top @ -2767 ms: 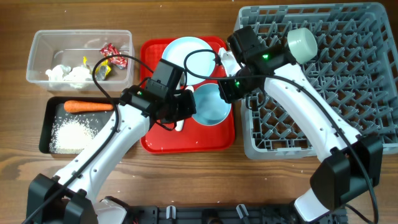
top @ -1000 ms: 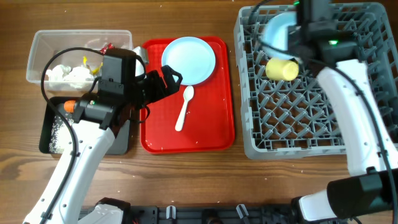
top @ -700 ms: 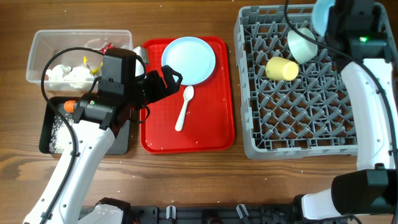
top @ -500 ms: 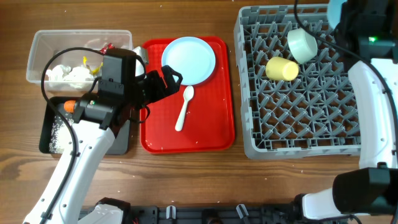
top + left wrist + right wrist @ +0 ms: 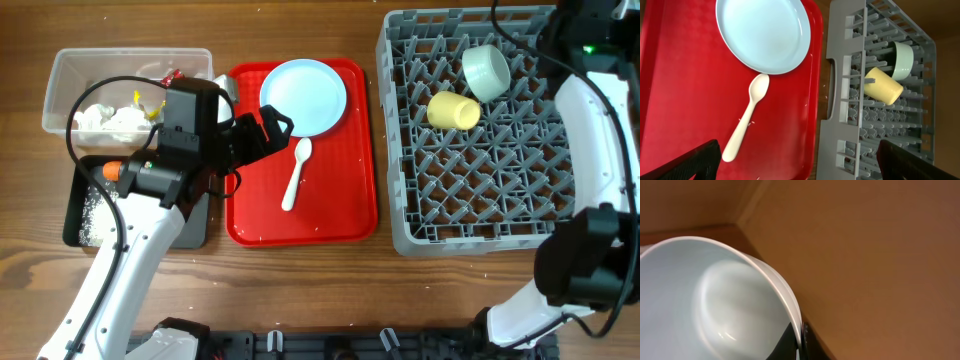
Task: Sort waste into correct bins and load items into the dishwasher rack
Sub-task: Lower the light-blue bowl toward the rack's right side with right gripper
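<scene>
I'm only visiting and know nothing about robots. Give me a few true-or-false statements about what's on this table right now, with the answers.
1. The white spoon lies on the red tray, beside the light-blue plate. True.
2. The yellow cup sits on the red tray. False: it lies in the grey dishwasher rack, next to the pale green bowl.
3. The left pincer is open and holds nothing. True.
4. The right pincer is empty. False: it is shut on the rim of a light-blue bowl.
</scene>
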Controlling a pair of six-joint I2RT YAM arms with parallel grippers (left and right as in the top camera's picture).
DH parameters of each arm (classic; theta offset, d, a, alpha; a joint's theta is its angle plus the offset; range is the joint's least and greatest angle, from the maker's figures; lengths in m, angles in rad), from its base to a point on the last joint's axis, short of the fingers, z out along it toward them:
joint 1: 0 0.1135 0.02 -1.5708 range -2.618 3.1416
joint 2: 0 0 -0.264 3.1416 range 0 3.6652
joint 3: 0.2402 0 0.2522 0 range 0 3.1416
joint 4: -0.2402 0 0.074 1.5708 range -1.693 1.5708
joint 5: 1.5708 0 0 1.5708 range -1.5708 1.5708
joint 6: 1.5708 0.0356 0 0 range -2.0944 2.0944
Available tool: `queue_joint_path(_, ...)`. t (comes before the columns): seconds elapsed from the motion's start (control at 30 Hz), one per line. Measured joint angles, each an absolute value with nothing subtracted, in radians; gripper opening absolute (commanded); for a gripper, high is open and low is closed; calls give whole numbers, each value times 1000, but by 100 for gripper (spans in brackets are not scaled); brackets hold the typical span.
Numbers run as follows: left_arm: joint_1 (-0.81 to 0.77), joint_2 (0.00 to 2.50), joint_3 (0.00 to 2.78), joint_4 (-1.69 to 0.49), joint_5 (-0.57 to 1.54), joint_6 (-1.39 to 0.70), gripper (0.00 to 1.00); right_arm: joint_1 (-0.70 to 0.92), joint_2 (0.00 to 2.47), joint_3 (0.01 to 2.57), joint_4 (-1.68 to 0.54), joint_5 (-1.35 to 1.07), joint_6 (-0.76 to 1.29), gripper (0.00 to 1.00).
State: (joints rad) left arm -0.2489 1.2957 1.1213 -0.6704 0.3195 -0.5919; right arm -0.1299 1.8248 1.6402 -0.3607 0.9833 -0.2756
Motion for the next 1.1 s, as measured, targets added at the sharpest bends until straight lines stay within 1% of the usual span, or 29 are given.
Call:
queue_joint_path(0.3, -249, 1296, 1121, -670, 319, -592, 100, -130, 1850, 1552, -349, 1054, -223, 4)
queue_joint_path(0.5, -249, 1296, 1121, -670, 319, -592, 100, -166, 1855, 1461, -267, 1074, -185, 4)
queue_joint_path(0.7, -249, 1296, 1121, -670, 319, -592, 100, -223, 1866, 1396, -223, 1078, -171, 4)
queue_joint_path(0.97, -249, 1296, 1121, -670, 319, -592, 100, -223, 1866, 1387, -213, 1069, -147, 4)
queue_joint_path(1.1, -249, 1296, 1121, -670, 319, -592, 100, -223, 1866, 1332, -197, 1063, -142, 4)
